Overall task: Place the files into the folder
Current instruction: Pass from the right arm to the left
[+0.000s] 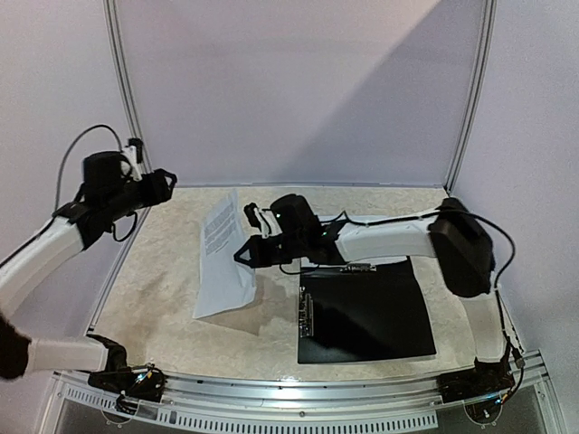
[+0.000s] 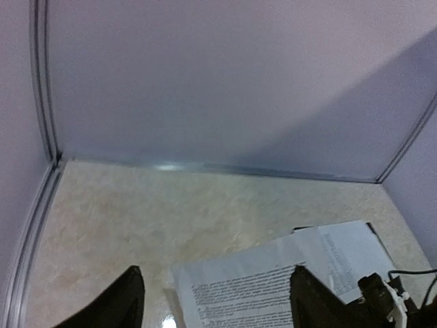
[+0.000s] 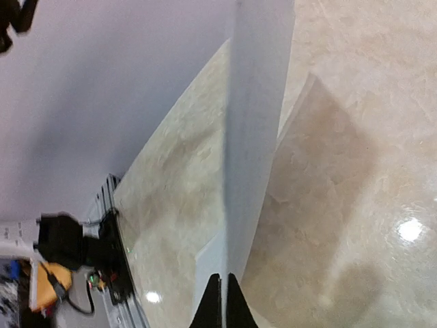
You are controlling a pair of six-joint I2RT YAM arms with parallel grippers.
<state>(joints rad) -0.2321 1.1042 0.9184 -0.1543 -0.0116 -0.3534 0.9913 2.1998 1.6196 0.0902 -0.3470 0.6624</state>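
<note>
I had my right hand (image 3: 222, 287) pinched shut on the edge of the files (image 3: 256, 137), tilted up over the counter (image 1: 154, 280), the folder (image 1: 366, 312) flat to the right of it, while my left hand (image 2: 217, 290) hung wide, empty, well apart.

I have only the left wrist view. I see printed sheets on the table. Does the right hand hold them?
Observer: Yes, the right hand is shut on one edge of the files, and that edge is off the table.
Operator: Where is the folder?
Observer: It lies flat, right of the files in the top view.
Operator: Is my left hand near them?
Observer: No, it hangs apart, above the table's far left corner.
</note>
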